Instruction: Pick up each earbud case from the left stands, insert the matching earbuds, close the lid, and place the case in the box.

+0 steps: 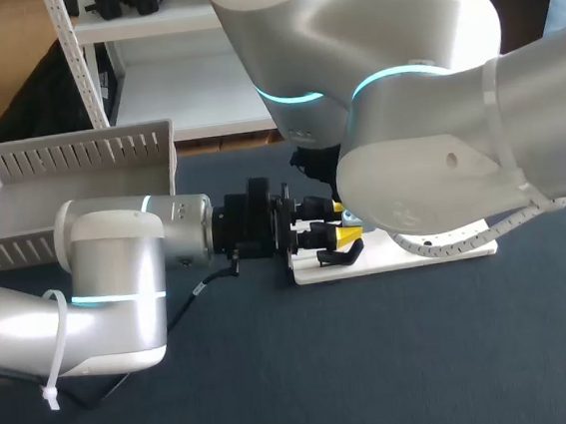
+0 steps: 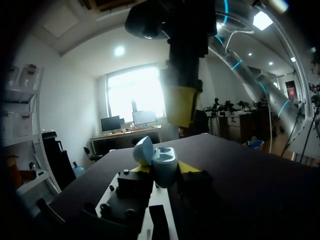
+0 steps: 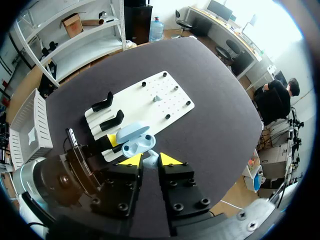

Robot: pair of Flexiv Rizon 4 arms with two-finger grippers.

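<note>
Head view: the left hand (image 1: 329,226) reaches in low from the left to the near-left end of the white plate (image 1: 437,247) on the table (image 1: 378,363). My right arm covers most of what it holds. The box (image 1: 67,158) sits well apart at the far left.

Left wrist view: the left hand (image 2: 165,172) is clenched on the pale blue earbud case (image 2: 162,161), one yellow tip on each side. The lid (image 2: 143,149) is tipped open and the wells face up. The right hand (image 2: 182,105) hangs directly above. The case should be kept level and gripped firmly, since any tilt would shift the wells off line.

Right wrist view: the right hand (image 3: 150,160) appears to be grasping a small pale earbud (image 3: 150,158) between its tips, just near of the open earbud case (image 3: 136,141). Two black stands (image 3: 107,102) lie further off on the plate. I judge this to be the insertion step. It calls for centring the earbud over the matching well, clear of the raised lid, then descending straight and slowly. The earbud should be let go only once it is seated, because an off-centre push could jam it or twist the case in the left hand's grip.
</note>
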